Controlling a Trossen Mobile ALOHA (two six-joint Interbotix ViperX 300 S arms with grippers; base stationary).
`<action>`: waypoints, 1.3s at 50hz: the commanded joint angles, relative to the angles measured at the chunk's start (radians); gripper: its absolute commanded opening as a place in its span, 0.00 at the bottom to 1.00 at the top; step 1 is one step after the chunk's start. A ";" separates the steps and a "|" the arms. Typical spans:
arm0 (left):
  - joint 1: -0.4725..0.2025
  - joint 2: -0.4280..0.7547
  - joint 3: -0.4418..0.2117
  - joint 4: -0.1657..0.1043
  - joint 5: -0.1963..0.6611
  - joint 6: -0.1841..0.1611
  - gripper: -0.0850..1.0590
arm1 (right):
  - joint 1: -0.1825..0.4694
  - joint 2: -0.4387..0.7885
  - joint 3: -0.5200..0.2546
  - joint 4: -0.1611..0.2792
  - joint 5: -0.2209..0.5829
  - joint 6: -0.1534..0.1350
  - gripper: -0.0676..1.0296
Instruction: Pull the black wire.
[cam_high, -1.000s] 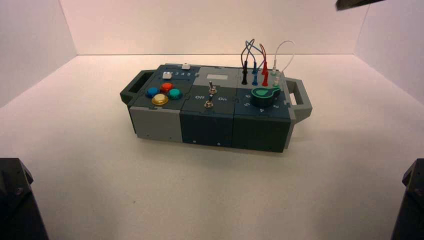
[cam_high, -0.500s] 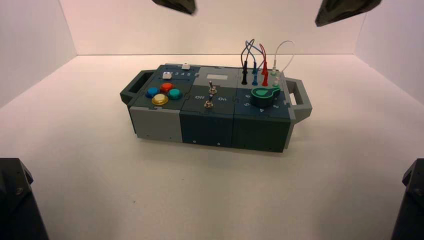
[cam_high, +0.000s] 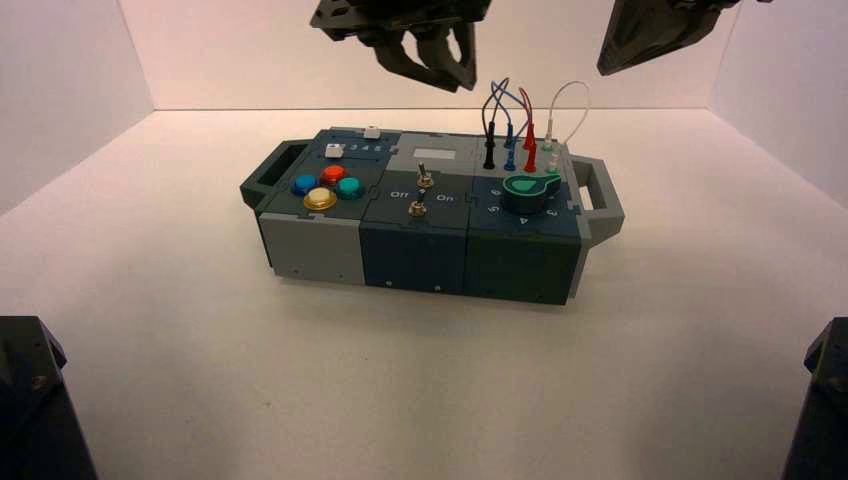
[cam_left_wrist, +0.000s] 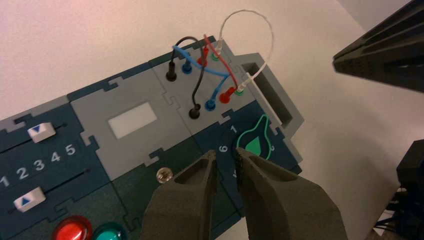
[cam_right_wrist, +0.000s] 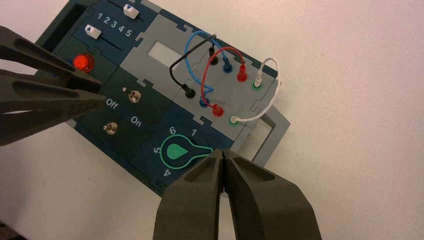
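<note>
On the box (cam_high: 420, 215), one black wire (cam_right_wrist: 187, 55).

Left gripper (cam_high: 437, 62) raised, slightly parted; right gripper (cam_right_wrist: 223, 162) raised, closed.

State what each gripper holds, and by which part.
Nothing is held. The left gripper and right gripper hover above the box, clear of the black wire, which is plugged in at both ends.

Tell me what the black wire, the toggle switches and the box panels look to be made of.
Black wire: flexible, rubbery-looking insulated cable, since it holds a smooth arch; its plug looks like moulded matte plastic.
Toggle switches: probably metal, as they are silvery and glint.
Box panels: matte rigid sheet, likely plastic, with crisp puzzle-shaped joints suggesting cut flat pieces.
</note>
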 joint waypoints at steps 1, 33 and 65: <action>-0.009 0.003 -0.034 -0.003 -0.018 -0.003 0.28 | 0.006 0.002 -0.035 0.002 -0.009 -0.002 0.04; -0.009 0.212 -0.114 0.009 -0.038 0.014 0.32 | 0.026 0.023 -0.048 0.006 -0.021 0.000 0.04; 0.011 0.296 -0.169 0.037 -0.066 0.043 0.32 | 0.026 0.052 -0.055 0.006 -0.028 0.000 0.04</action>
